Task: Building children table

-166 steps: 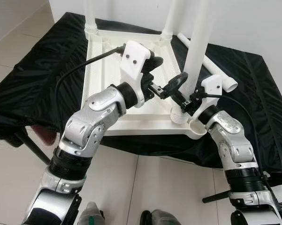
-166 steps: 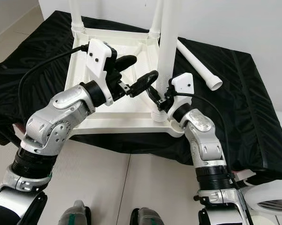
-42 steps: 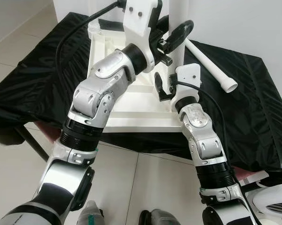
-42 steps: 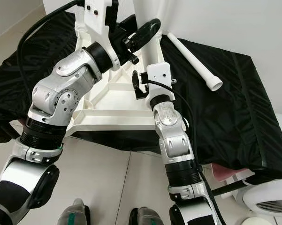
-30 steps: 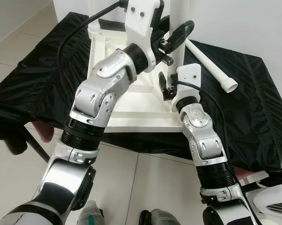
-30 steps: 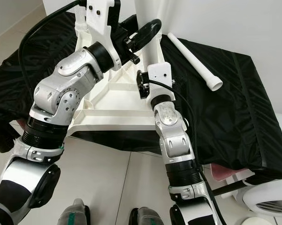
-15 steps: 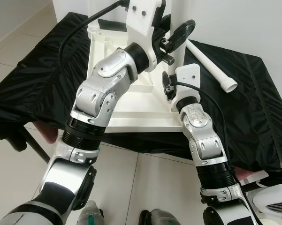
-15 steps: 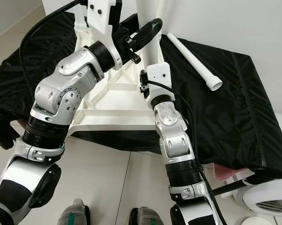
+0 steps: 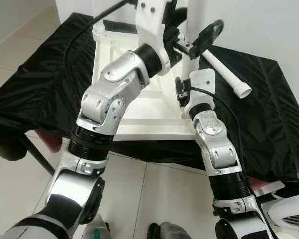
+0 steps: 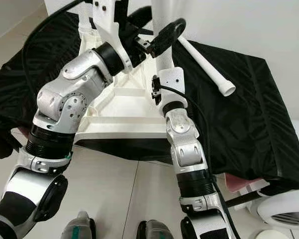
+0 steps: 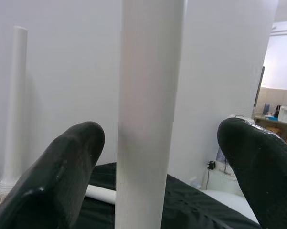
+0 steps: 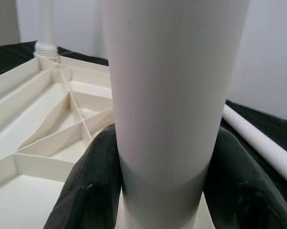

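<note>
The white table leg [image 12: 167,95] stood straight up in a corner of the white table top [image 9: 139,112], which lay upside down on the black-covered surface [image 9: 35,74]. The right tool [image 12: 160,183] was shut tight around the leg down low, near its foot, with a black finger pressing on each side. The left tool [image 11: 155,167] was up higher on the same leg, and its fingers [image 11: 62,176] were spread wide with gaps on both sides, so it was not holding anything. Two more legs [image 11: 13,109] stood at the far corners of the table top. One loose leg [image 9: 224,69] lay on the black cloth just beside the table top, waiting its turn. I think the leg was being pushed or turned into its hole. If the right tool twisted it crooked, the leg could jam or lean. If the left tool bumped the top of the leg while open, it could tip it sideways. The table top could also slide on the smooth cloth.
</note>
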Robot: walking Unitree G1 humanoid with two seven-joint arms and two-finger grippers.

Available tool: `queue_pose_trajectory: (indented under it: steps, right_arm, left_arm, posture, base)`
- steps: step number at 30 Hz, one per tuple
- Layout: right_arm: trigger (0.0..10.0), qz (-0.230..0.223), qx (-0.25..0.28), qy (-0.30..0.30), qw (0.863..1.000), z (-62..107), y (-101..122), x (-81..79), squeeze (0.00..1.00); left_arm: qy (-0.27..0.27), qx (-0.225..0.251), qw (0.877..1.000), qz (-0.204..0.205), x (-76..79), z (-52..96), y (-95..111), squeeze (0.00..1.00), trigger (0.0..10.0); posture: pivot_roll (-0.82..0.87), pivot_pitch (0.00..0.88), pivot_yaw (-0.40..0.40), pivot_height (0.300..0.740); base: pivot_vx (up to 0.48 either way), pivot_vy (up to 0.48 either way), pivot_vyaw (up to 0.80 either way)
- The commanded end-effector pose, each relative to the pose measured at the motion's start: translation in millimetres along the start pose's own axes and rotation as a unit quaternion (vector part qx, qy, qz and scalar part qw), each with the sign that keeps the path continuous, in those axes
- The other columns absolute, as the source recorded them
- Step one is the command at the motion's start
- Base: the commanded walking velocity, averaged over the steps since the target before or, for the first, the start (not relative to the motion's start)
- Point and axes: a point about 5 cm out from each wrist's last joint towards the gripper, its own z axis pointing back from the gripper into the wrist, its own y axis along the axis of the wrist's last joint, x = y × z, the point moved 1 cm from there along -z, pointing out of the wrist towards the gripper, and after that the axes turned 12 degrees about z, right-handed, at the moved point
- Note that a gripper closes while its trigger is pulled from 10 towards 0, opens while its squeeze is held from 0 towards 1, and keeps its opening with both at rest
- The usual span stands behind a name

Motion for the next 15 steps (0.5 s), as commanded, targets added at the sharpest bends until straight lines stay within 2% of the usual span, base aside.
queue_pose_trajectory:
  steps: [1,4,5,6,7,13,14,15]
  right_arm:
    - [10.0,-0.025,-0.010,-0.021,0.999,-2.5,-2,11.8,0.00]
    - [10.0,-0.027,-0.011,-0.028,0.999,-2.9,-3,16.3,0.00]
    - [10.0,-0.027,-0.012,-0.037,0.999,-2.8,-4,22.1,0.00]
    - [10.0,-0.027,-0.012,-0.037,0.999,-2.8,-4,22.1,0.00]
    - [10.0,-0.025,-0.012,-0.049,0.998,-1.8,-7,31.5,0.00]
    - [10.0,-0.018,-0.010,-0.053,0.998,1.7,-11,42.7,0.00]
    - [10.0,-0.018,-0.008,-0.051,0.999,5.0,-14,49.2,0.00]
    - [10.0,-0.018,-0.008,-0.051,0.999,5.0,-14,49.2,0.00]
  left_arm:
    - [-0.040,-0.008,0.999,0.016,7.9,2.8,-3,1.00,10.0]
    - [-0.032,-0.008,0.999,0.019,5.7,5.1,-4,1.00,10.0]
    - [-0.019,-0.007,1.000,0.023,1.7,8.2,-5,0.44,10.0]
    - [-0.019,-0.007,1.000,0.023,1.7,8.2,-5,0.44,10.0]
    - [0.008,-0.003,0.999,0.033,-5.9,13.8,-6,0.00,10.0]
    - [0.046,-0.006,0.998,0.034,-15.9,21.7,-10,0.00,10.0]
    - [0.066,-0.023,0.997,0.015,-20.6,28.0,-19,0.00,10.0]
    - [0.066,-0.023,0.997,0.015,-20.6,28.0,-19,0.00,10.0]
  posture:
    - [0.06,0.047,-0.100,0.740]
    - [0.06,0.047,-0.100,0.740]
    - [0.06,0.046,-0.100,0.740]
    - [0.06,0.046,-0.100,0.740]
    - [0.06,0.045,-0.100,0.740]
    - [0.06,0.044,-0.101,0.740]
    - [0.06,0.042,-0.099,0.740]
    - [0.06,0.042,-0.099,0.740]
  base:
    - [0.000,0.000,0.00]
    - [0.000,0.000,0.00]
    - [0.000,0.000,0.00]
    - [0.000,0.000,0.00]
    - [0.000,0.000,0.00]
    - [0.000,0.000,0.00]
    - [0.000,0.000,0.00]
    - [0.000,0.000,0.00]
